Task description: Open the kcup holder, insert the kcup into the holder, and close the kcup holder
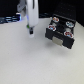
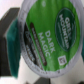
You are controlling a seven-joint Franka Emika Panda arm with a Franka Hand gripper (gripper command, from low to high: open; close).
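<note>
Pale grey tabletop [image 1: 30, 60] fills the near part of the exterior view, bare and blurred; a dark backdrop runs along its far edge.

Middle ground, towards the far edge and the exterior view's left: the white robot arm [image 1: 29, 14] hangs straight down over the surface. Its claw [image 1: 30, 33] sits close above the tabletop. Contact with the surface cannot be judged at this resolution.

Wrist view is nearly filled by the green foil top of the small white pod, the kcup [image 2: 46, 31], lettering legible as "Dark Magic". Pod lies tilted across the frame, white rim showing round the foil. Two teal finger pads [image 2: 12, 34] press at its side, so the claw reads as clenched on the pod, gripping across the body and leaving the foil face clear. That hold likely keeps the tapered base free to drop into a slot.

Further back, towards the exterior view's right: the black boxy kcup holder [image 1: 62, 31] stands near the far edge, well apart from the claw. Its drawer looks pulled out, round pod slots exposed, several pods with white tops seated in them. Which slot is vacant cannot be made out.

Judgement: opening appears done; the pod is carried but not yet inserted.
</note>
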